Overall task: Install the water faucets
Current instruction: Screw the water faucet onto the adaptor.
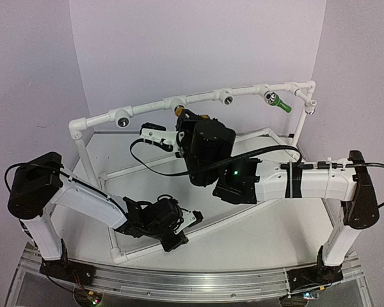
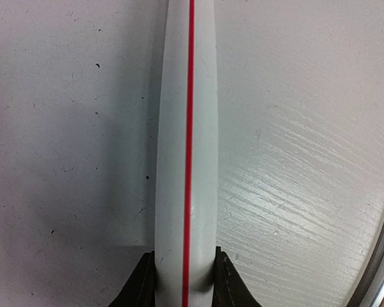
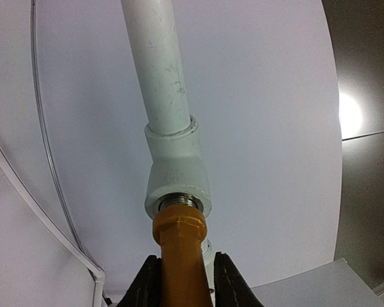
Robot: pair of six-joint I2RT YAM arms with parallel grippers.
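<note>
The yellow-orange faucet (image 3: 180,256) sits with its threaded end inside a socket (image 3: 178,179) of the white pipe frame; in the top view only a bit of it (image 1: 179,111) shows at the upper rail. My right gripper (image 3: 182,281) is shut on the faucet's body. The green faucet (image 1: 280,102) sticks out of a socket at the right of the upper rail (image 1: 243,94). My left gripper (image 2: 183,281) is shut on a white pipe with a red stripe (image 2: 185,141), the frame's lower front bar (image 1: 198,231).
The frame's upper rail has dark round sockets at the left (image 1: 123,121) and middle (image 1: 227,98). A white table top (image 2: 294,166) lies under the frame. Purple walls (image 1: 198,45) stand behind. A metal rail (image 1: 198,284) runs along the near edge.
</note>
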